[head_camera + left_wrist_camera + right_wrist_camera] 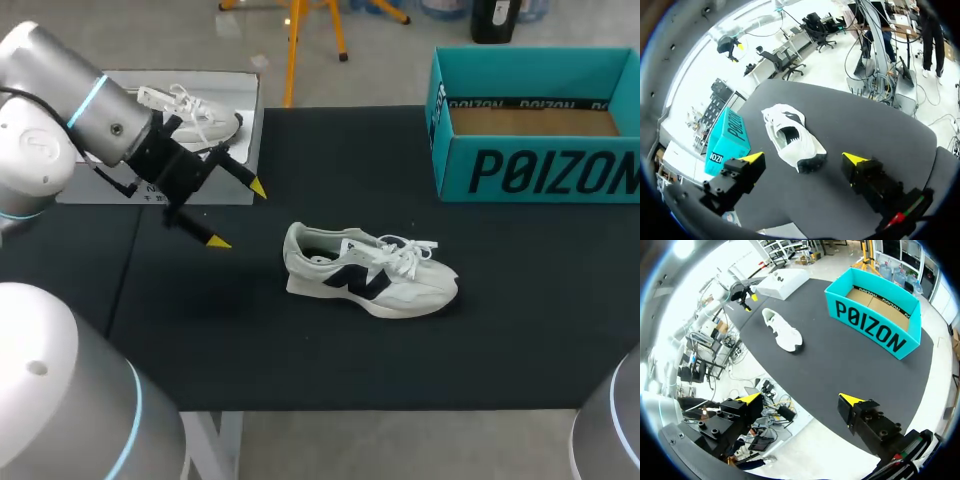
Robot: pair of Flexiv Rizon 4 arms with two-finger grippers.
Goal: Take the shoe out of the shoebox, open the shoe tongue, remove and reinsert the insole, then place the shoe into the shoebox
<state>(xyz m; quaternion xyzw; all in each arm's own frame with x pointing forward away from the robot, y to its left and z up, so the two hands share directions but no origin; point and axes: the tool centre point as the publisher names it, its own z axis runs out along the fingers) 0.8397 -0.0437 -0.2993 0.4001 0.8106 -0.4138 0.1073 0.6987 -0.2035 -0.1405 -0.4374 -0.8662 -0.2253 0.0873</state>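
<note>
One white sneaker with a dark navy side logo (370, 272) stands on its sole in the middle of the black surface (300, 350). Its heel points left and its toe right, and it is outside the teal cardboard shoebox (540, 170) at the far right. The left pincer (238, 214) hovers near the heel on its left, not touching, its yellow-tipped fingers spread and empty. The right pincer (800, 399) is likewise spread and empty, with the shoe and box well ahead of it.

dark lettering (555, 172) spans the side of the shoebox (436, 120), and a dark letter (353, 281) marks the shoe (420, 291).
</note>
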